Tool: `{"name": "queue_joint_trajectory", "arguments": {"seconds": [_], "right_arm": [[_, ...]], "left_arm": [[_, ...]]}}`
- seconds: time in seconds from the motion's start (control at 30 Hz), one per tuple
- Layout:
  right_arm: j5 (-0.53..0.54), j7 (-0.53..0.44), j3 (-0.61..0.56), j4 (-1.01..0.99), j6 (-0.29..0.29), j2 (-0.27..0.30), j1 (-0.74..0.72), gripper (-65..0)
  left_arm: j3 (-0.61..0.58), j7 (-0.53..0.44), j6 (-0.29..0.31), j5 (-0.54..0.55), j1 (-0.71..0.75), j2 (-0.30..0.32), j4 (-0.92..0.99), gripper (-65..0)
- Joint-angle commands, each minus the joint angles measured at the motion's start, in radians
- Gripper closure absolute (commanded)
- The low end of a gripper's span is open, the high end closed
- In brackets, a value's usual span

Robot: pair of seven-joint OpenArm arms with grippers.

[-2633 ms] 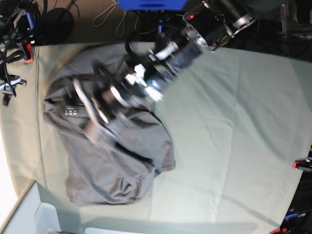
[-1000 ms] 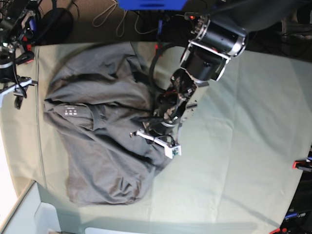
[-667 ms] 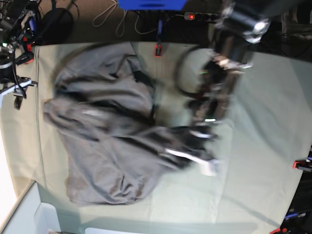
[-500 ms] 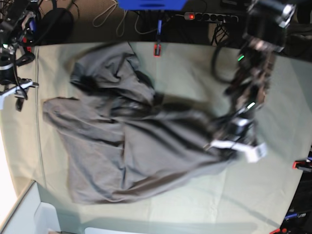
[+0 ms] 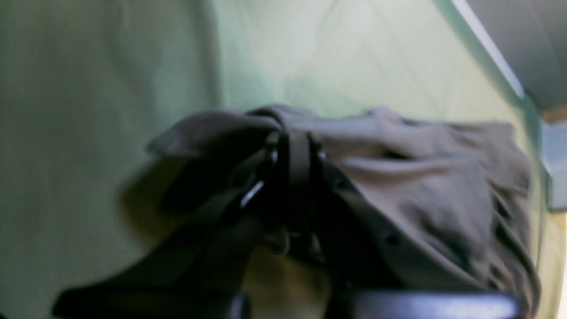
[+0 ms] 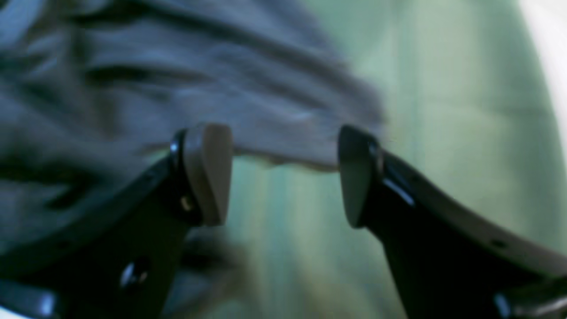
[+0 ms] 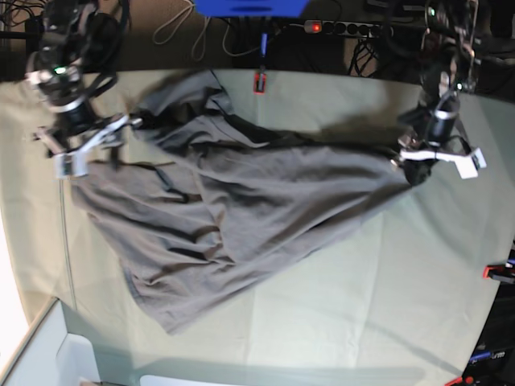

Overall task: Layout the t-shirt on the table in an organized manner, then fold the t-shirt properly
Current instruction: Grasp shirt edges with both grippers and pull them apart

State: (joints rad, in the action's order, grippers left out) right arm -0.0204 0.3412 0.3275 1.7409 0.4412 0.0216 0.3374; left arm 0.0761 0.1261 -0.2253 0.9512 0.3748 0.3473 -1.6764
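Observation:
The dark grey t-shirt lies stretched across the pale green table, pulled out to a point at the right. My left gripper is at that point, shut on a bunched fold of the t-shirt; the left wrist view shows its fingers pinched together on the cloth. My right gripper hovers at the shirt's far left edge. It stands open with nothing between its fingers, and the blurred t-shirt lies just beyond them.
A red clip sits on the table's far edge and another on the right edge. A white box is at the bottom left corner. Cables and a power strip lie behind the table.
My left gripper has dragged the shirt's edge far to the right and back, stretching the crumpled shirt out. My right arm has come in over the shirt's left edge.

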Motion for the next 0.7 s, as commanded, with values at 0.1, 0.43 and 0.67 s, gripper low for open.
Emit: {"name": "queue_joint_trajectory", "arguments": {"seconds": [0.1,0.43,0.67], "right_arm": [[0.014,-0.031,-0.044,0.02,0.009,0.013,0.013,-38.1],[0.014,-0.031,-0.061,0.017,0.009,0.01,0.042,-38.1],[0.014,-0.032,-0.213,0.021,0.011,0.013,0.114,-38.1]], "left_arm": [[0.003,-0.019,-0.004,0.015,0.008,0.011,-0.029,-7.3],[0.001,-0.019,0.002,0.005,-0.084,0.008,-0.124,-32.6],[-0.252,-0.019,-0.007,0.004,-0.483,-0.054,0.2,-32.6]]}}
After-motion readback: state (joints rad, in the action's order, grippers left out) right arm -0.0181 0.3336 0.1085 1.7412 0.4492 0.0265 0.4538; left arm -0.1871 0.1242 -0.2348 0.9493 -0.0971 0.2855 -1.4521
